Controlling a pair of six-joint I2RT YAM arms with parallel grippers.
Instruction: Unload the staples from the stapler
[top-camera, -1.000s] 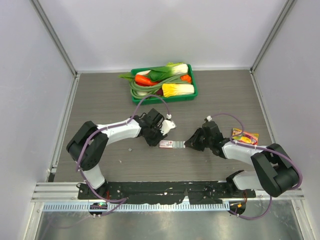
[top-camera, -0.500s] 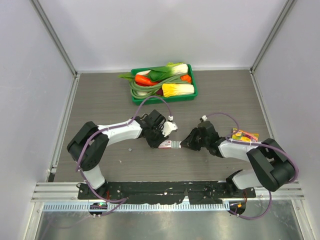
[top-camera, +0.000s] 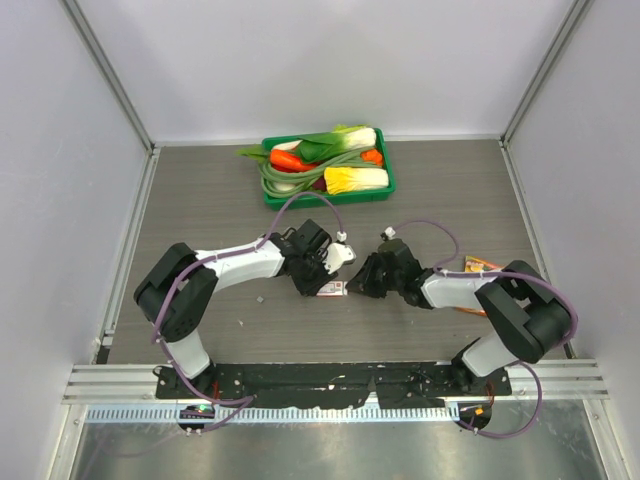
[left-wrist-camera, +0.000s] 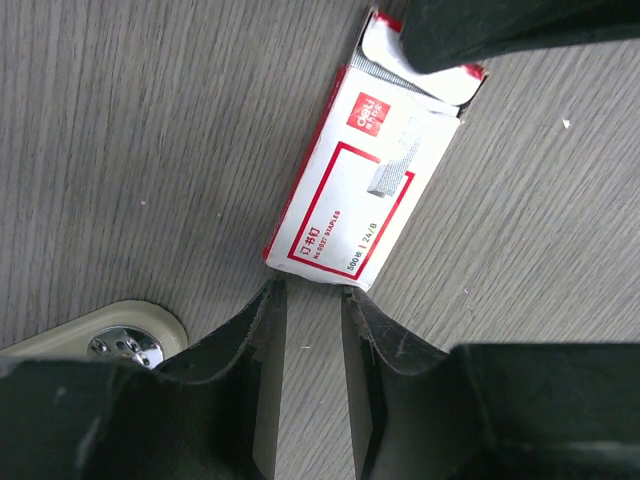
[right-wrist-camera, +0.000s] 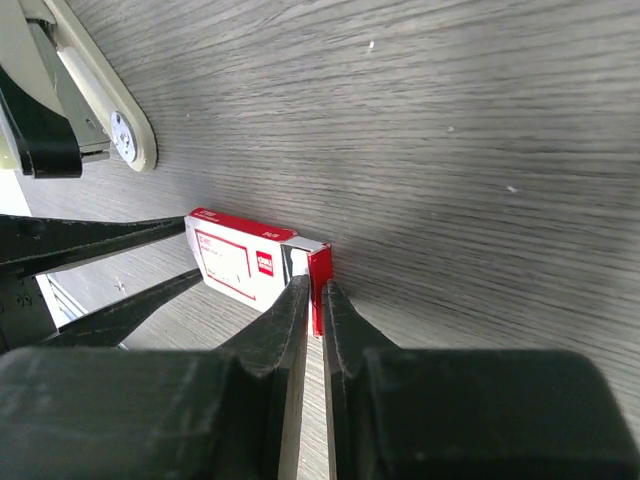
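Visibly one stapler (right-wrist-camera: 95, 85), one red-white box (left-wrist-camera: 370, 190), one green tray (top-camera: 330, 199)

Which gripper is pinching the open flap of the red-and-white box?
The right gripper: its fingers close on the red flap of the box. The left gripper only faces the closed end, holding nothing.

We see a grey wood-grain surface (top-camera: 200, 210) carrying a filled green tray (top-camera: 391, 186) at the far side, a red-and-white box (left-wrist-camera: 365, 190) mid-surface, the stapler (right-wrist-camera: 112, 112) just beside it, and a colourful packet (top-camera: 481, 266) to the right.
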